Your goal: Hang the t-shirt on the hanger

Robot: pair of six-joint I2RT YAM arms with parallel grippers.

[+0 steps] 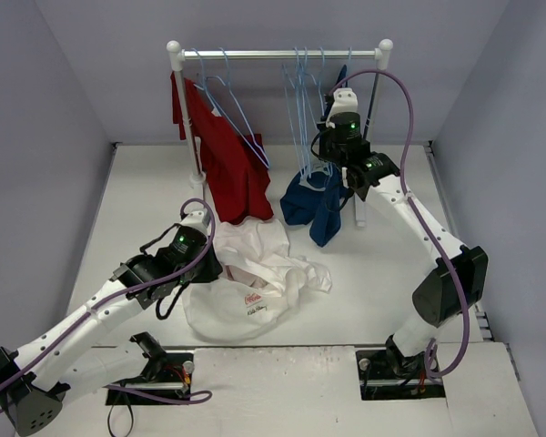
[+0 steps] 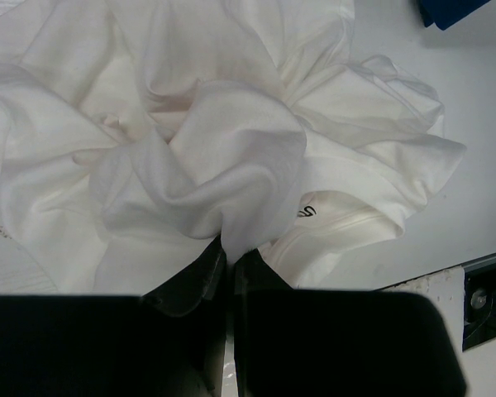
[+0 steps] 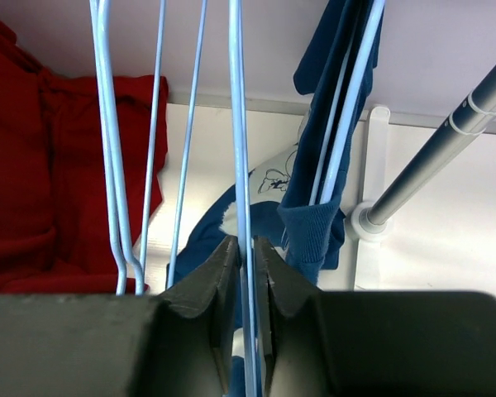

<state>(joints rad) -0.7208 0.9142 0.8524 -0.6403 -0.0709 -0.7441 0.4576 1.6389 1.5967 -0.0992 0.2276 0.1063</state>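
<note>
The white t-shirt [image 1: 250,278] lies crumpled on the table near the left arm, its small red logo facing up; it fills the left wrist view [image 2: 215,149]. My left gripper [image 1: 209,264] [image 2: 228,252] is shut on a fold of the t-shirt. My right gripper [image 1: 320,168] [image 3: 245,252] is up by the rail, shut on the wire of a pale-blue hanger [image 3: 240,124] [image 1: 302,109] that hangs among several identical ones.
A clothes rail [image 1: 282,54] on two white posts stands at the back. A red shirt [image 1: 223,159] hangs at its left. A navy-blue shirt [image 1: 314,205] hangs beside my right gripper, also in the right wrist view [image 3: 331,165]. A rail post base [image 3: 365,219] sits to the right.
</note>
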